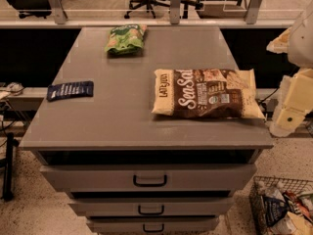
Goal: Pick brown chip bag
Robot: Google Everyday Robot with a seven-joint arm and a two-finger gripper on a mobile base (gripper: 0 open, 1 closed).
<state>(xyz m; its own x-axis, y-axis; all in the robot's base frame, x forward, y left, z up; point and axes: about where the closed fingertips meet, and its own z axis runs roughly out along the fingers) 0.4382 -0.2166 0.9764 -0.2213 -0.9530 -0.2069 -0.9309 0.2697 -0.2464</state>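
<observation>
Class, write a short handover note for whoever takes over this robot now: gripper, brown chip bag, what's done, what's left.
Gripper: beside the grey drawer cabinet's right side, near the brown chip bag's right end, not on it.
Bag: lying flat on the right of the cabinet top.
Done: nothing yet; bag not grasped.
Left: reach, grasp, lift it. Leave the green snack bag and dark-blue packet.
</observation>
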